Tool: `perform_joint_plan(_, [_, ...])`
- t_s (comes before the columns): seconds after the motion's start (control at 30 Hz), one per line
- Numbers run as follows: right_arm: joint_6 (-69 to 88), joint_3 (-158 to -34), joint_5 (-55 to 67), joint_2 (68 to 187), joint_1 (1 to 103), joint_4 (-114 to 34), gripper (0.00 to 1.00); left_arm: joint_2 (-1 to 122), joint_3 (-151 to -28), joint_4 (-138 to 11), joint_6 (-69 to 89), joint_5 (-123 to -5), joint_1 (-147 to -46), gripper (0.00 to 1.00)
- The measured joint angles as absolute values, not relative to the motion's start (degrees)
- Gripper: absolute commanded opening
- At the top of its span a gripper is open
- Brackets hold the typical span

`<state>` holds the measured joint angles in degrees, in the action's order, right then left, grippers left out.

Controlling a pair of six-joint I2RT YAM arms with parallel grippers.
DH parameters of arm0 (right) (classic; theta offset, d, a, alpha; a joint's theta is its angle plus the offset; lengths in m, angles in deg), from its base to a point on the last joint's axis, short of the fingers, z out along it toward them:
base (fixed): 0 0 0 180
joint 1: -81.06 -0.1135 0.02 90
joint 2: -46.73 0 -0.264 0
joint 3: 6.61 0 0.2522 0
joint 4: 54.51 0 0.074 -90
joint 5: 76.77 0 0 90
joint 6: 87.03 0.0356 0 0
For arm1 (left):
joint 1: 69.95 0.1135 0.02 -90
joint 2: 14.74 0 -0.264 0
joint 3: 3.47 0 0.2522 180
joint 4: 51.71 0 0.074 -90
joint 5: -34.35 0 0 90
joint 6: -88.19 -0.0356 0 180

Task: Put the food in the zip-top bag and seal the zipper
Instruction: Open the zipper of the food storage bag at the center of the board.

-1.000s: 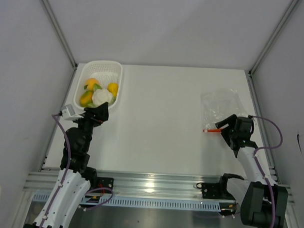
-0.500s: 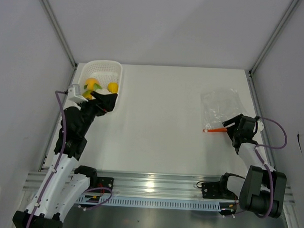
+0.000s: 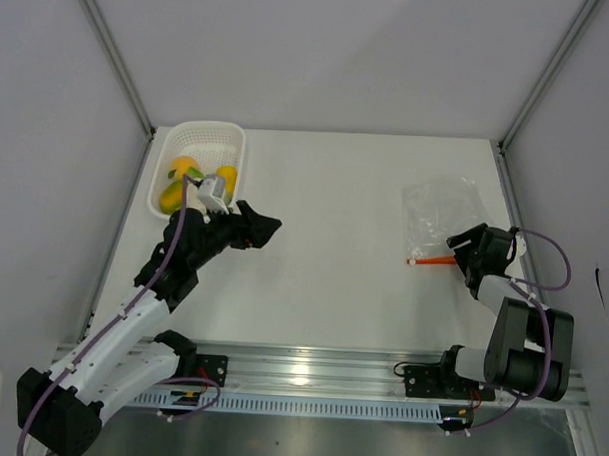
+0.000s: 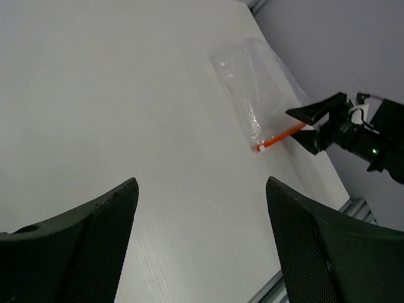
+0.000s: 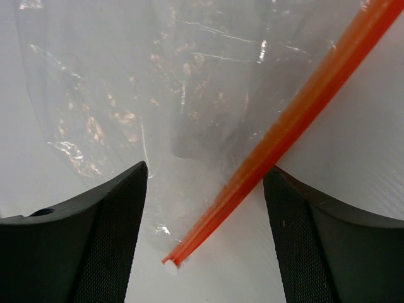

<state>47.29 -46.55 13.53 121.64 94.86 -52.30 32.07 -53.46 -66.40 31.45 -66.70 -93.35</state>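
Note:
The zip-top bag [image 3: 443,211] lies flat and crinkled at the table's right side, its orange-red zipper [image 3: 430,259] along the near edge. My right gripper [image 3: 458,247] hovers low over that edge, open; in the right wrist view the zipper [image 5: 278,145] runs slantwise between the fingers [image 5: 104,233], its free end inside the gap of the right gripper [image 5: 205,237]. The food [image 3: 182,172], orange and yellow fruits, lies in the white basket [image 3: 203,134]. My left gripper [image 3: 263,227] hangs open and empty to the right of the basket. Across the bare table, the left wrist view takes in the bag [image 4: 255,88].
The white mesh basket stands at the table's back left corner, with my left arm's wrist over its near right end. Grey walls and metal posts [image 3: 115,56] close in the table on three sides. A metal rail [image 3: 309,373] runs along the near edge.
My left arm has swung from over the basket out to the right, its jaws narrowing slightly. My right gripper has shifted a little towards the right edge, still at the zipper.

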Motion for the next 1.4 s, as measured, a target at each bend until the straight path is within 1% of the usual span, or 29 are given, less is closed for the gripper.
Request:
perform_joint_plan(0.03, [47.2, -46.5, 13.0, 121.7, 94.9, -53.1, 0.74, 32.5, -53.7, -66.1, 30.7, -66.3, -95.1, 0.84])
perform_joint_plan(0.13, [46.8, -46.5, 12.1, 122.1, 94.9, -55.1, 0.67, 34.8, -55.4, -65.1, 28.5, -65.7, -98.8, 0.84])
perform_joint_plan(0.17, [46.7, -46.5, 11.9, 122.3, 95.0, -55.5, 0.63, 35.4, -55.8, -64.8, 28.1, -65.4, -99.4, 0.84])
perform_joint_plan(0.23, [46.7, -46.6, 11.3, 123.0, 95.3, -56.3, 0.6, 36.7, -56.7, -64.0, 27.5, -64.7, -100.8, 0.86])
perform_joint_plan(0.3, [46.7, -46.7, 11.0, 123.6, 95.5, -56.9, 0.52, 37.4, -56.9, -63.2, 27.0, -64.4, -101.8, 0.86])
perform_joint_plan(0.47, [46.9, -46.9, 9.7, 126.0, 96.0, -58.7, 0.39, 39.4, -57.6, -62.3, 26.0, -63.9, -104.7, 0.82])
perform_joint_plan(0.5, [47.0, -46.9, 9.2, 126.4, 96.3, -59.1, 0.38, 39.8, -57.9, -62.1, 25.8, -64.0, -105.2, 0.82])
perform_joint_plan(0.53, [47.3, -46.9, 8.9, 126.8, 96.6, -59.5, 0.29, 40.2, -58.2, -62.0, 25.5, -64.1, -105.7, 0.82])
perform_joint_plan(0.63, [48.3, -46.9, 7.7, 127.8, 97.7, -60.9, 0.19, 40.9, -58.8, -61.5, 24.2, -64.4, -107.4, 0.81])
perform_joint_plan(0.73, [49.3, -46.9, 6.0, 129.5, 98.8, -62.9, 0.07, 41.5, -59.5, -60.9, 22.8, -64.4, -109.1, 0.87])
perform_joint_plan(0.77, [49.5, -46.9, 5.4, 130.0, 99.1, -63.5, 0.0, 41.8, -59.8, -60.8, 22.4, -64.3, -109.7, 0.88])
perform_joint_plan(0.83, [49.9, -46.9, 4.5, 130.6, 99.4, -63.8, 0.0, 42.7, -61.0, -60.7, 20.7, -63.7, -111.4, 0.88])
perform_joint_plan(0.93, [50.0, -46.9, 2.9, 130.6, 99.5, -63.8, 0.0, 43.8, -62.2, -60.4, 18.4, -62.2, -114.7, 0.85])
perform_joint_plan(1.07, [49.9, -47.6, 1.0, 129.0, 98.4, -60.3, 0.0, 46.3, -64.1, -60.0, 13.6, -59.3, -119.7, 0.87])
perform_joint_plan(1.13, [49.7, -48.0, 0.6, 125.3, 96.3, -56.7, 0.0, 48.3, -65.6, -60.0, 11.3, -57.9, -121.6, 0.88])
perform_joint_plan(1.27, [49.2, -49.1, 0.3, 115.2, 90.8, -49.9, 0.0, 52.7, -69.0, -60.4, 7.8, -56.2, -123.7, 0.87])
perform_joint_plan(1.4, [48.1, -53.3, 1.3, 107.5, 83.4, -42.3, 0.0, 55.1, -70.9, -60.3, 5.1, -54.8, -124.9, 0.82])
